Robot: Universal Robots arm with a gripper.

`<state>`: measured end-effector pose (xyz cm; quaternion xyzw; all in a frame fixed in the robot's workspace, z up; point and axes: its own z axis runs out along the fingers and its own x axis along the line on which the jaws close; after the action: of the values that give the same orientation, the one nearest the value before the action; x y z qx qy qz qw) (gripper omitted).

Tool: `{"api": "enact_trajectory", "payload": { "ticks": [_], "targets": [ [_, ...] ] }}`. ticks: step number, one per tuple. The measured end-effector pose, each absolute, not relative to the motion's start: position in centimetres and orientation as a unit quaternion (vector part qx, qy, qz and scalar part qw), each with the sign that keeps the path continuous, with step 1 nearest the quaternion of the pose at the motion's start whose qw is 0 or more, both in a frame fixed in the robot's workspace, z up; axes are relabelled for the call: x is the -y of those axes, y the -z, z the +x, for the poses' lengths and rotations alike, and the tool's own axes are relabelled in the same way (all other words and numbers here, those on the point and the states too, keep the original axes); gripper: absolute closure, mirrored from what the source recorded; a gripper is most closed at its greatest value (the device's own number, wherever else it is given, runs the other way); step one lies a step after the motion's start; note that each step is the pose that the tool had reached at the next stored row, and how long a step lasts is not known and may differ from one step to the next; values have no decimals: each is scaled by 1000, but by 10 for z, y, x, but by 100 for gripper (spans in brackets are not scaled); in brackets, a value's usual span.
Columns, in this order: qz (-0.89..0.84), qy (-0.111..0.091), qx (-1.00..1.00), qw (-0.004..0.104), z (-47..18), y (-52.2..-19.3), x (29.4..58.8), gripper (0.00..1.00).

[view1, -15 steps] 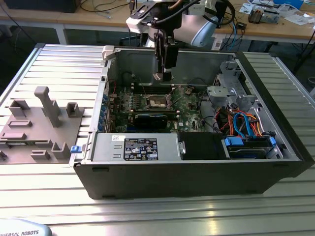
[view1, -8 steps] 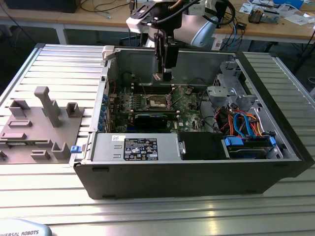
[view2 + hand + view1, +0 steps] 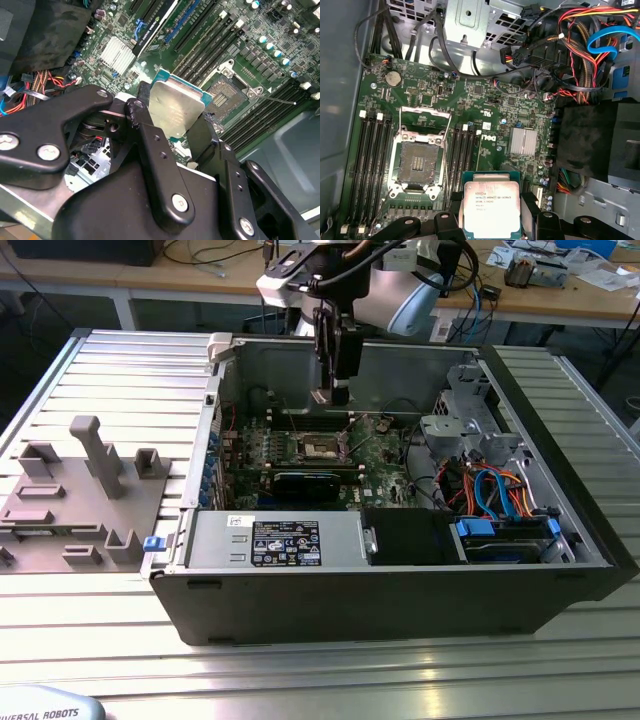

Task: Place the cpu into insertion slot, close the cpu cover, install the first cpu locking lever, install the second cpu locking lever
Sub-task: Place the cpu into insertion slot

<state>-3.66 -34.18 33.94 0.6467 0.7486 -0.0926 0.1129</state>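
The hand [image 3: 340,393] is clamped on the cpu [image 3: 492,204], holding it above the green board [image 3: 490,100] near the bare slot [image 3: 420,162], whose cover [image 3: 426,114] stands open, inside the case [image 3: 400,600] on the table [image 3: 300,670].

Even overhead light fills the exterior view, with pale glare on the ribbed metal table [image 3: 330,680]. The computer case [image 3: 400,590] interior lies in shade. In the second wrist view the cpu [image 3: 175,112] reflects brightly.
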Motion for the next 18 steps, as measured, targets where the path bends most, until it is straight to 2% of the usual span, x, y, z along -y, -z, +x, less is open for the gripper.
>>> {"api": "enact_trajectory", "payload": {
  "ticks": [18],
  "targets": [
    [646, 98, -748, 118, -36, -339, 342, 46]
  ]
}}
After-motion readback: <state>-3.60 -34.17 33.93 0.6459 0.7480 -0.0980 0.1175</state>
